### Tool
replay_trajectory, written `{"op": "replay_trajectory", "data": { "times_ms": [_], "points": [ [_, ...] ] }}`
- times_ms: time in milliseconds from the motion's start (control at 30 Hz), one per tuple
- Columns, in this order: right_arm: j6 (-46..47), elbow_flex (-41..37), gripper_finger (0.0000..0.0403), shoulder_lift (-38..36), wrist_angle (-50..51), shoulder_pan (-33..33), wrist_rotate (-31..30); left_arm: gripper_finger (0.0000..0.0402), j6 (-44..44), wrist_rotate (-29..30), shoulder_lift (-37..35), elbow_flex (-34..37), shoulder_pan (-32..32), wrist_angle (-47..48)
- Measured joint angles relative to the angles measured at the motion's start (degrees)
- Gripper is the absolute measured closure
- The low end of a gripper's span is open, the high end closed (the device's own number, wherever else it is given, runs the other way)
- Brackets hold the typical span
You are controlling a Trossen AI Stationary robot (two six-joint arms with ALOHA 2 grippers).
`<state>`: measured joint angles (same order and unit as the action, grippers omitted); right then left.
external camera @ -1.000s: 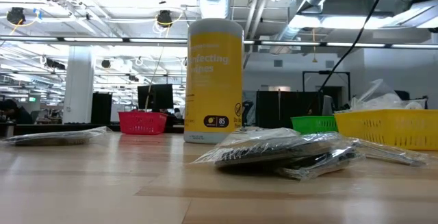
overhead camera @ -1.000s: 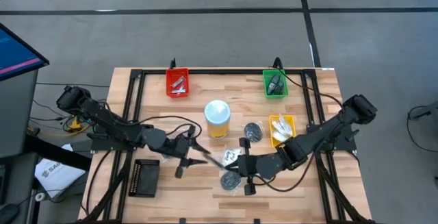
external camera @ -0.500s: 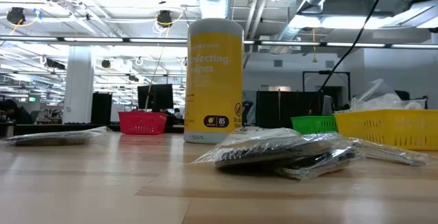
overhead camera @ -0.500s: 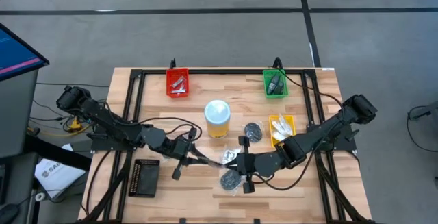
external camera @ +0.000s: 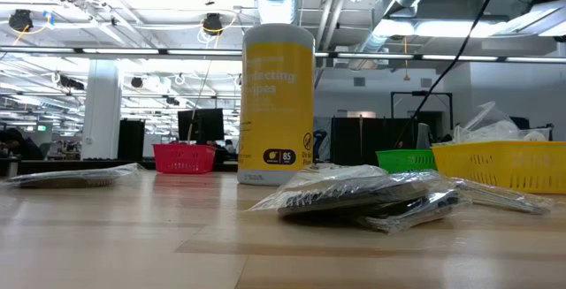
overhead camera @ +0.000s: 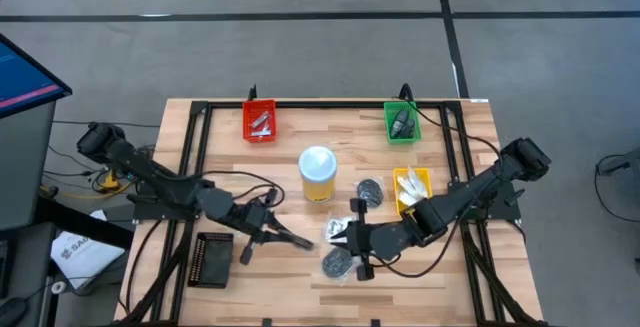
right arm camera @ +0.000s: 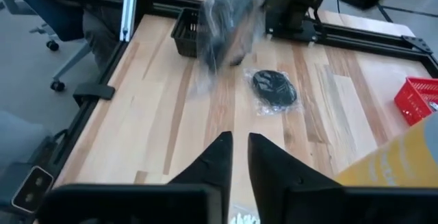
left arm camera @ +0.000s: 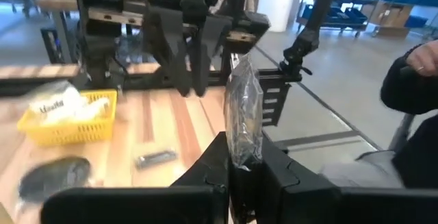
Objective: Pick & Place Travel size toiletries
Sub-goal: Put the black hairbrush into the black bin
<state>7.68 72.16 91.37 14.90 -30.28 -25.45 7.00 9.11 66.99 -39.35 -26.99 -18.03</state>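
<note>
In the left wrist view a clear bag with a dark bundle [left arm camera: 243, 114] stands up from my left gripper [left arm camera: 241, 172], which is shut on it above the table's middle [overhead camera: 303, 243]. The right wrist view shows the same bag [right arm camera: 229, 18], blurred, well beyond my right gripper [right arm camera: 239, 148]. That gripper's fingers stand slightly apart with nothing between them, right of the left one [overhead camera: 345, 235]. Three more bagged dark bundles [overhead camera: 337, 263] [overhead camera: 371, 192] lie flat on the wood. A white sachet [overhead camera: 335, 229] lies under my right gripper. My left gripper pinches the bag's lower edge [left arm camera: 239, 157] between its two fingers. The fingers lie about level and point toward the table's right side. The bag rises above them edge-on, lifted clear of the table.
A tall yellow tub [overhead camera: 318, 174] stands mid-table. Red tray [overhead camera: 260, 120] and green tray [overhead camera: 402, 122] sit at the far edge, a yellow tray [overhead camera: 411, 187] at the right, a black tray [overhead camera: 210, 259] at the near left. A person's sleeve [left arm camera: 410, 94] shows beyond the table.
My left gripper, open a second ago, has shut on the bag at my right gripper's tips. It has then drawn back toward the table's left edge with the bag, which is now apart from my right gripper.
</note>
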Motion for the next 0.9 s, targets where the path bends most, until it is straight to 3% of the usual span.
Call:
{"op": "replay_trajectory", "data": {
  "times_ms": [333, 667, 900],
  "points": [
    [0.93, 0.0, 0.0335, 0.0, 1.96, 0.09, -0.09, 0.0383, 17.53, 8.86, -9.55, 0.0, -8.19, 19.96],
    [1.38, 0.0, 0.0335, 0.0, 2.69, 0.04, -0.05, 0.0383, 39.78, 8.72, -14.38, 0.0, -14.16, 39.11],
    [1.4, 0.0, 0.0335, 0.0, 2.88, 0.07, -0.03, 0.0383, 53.93, 2.41, -14.61, 0.0, -16.23, 48.29]
  ]
}}
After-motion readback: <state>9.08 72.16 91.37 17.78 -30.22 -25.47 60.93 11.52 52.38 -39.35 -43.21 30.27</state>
